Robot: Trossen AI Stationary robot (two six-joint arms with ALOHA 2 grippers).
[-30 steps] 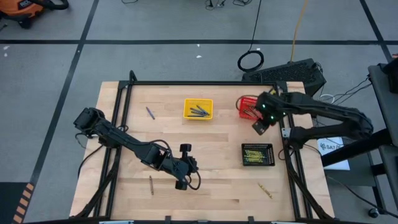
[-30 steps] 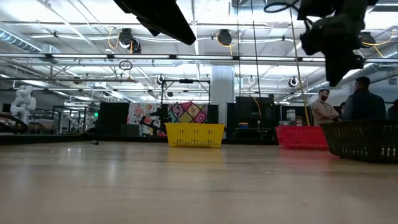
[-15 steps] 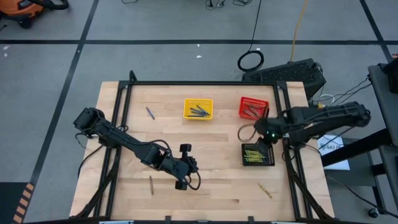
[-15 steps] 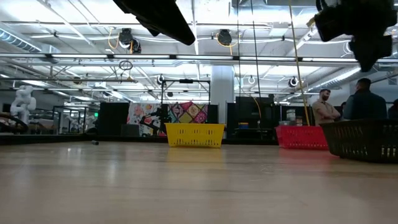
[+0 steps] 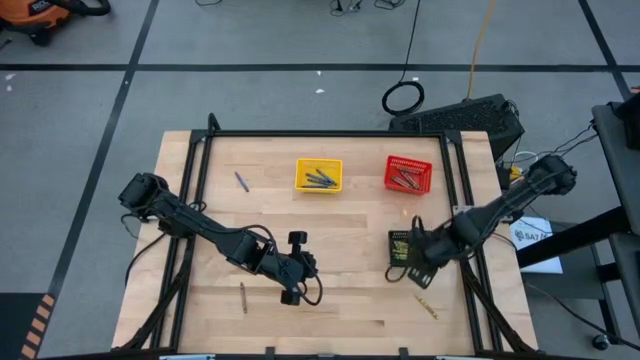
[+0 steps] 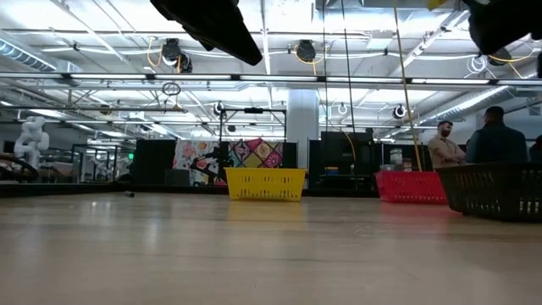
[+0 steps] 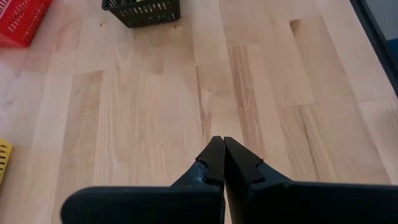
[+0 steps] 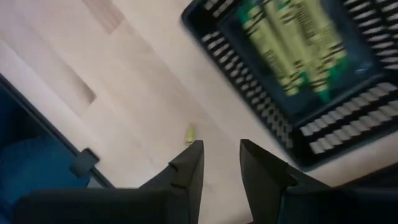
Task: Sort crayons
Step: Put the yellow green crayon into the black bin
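Observation:
Loose crayons lie flat on the table: a blue-grey one (image 5: 241,181) at the far left, a brown one (image 5: 243,297) at the near left, a yellow one (image 5: 427,306) (image 8: 189,132) at the near right. My right gripper (image 5: 420,268) (image 8: 217,146) hangs open above the near right corner of the black basket (image 5: 405,247), pointing steeply down, with the yellow crayon just beyond its fingers. My left gripper (image 5: 312,268) (image 7: 219,142) is shut on nothing above bare table near the middle. The yellow basket (image 5: 319,175) holds blue-grey crayons, the red basket (image 5: 408,173) brown-red ones, the black basket yellow ones.
A black frame (image 5: 320,134) runs along the table's far edge and down both sides. Bare wood (image 7: 155,112) lies between the left gripper and the baskets. In the low view, people (image 6: 495,135) stand in the room beyond the red basket (image 6: 411,186).
My right gripper has swung from above the red basket toward the table's near edge, across the black basket to its near right corner, sinking a little and turning about its own axis. Its fingers keep the same gap. The left arm has kept still.

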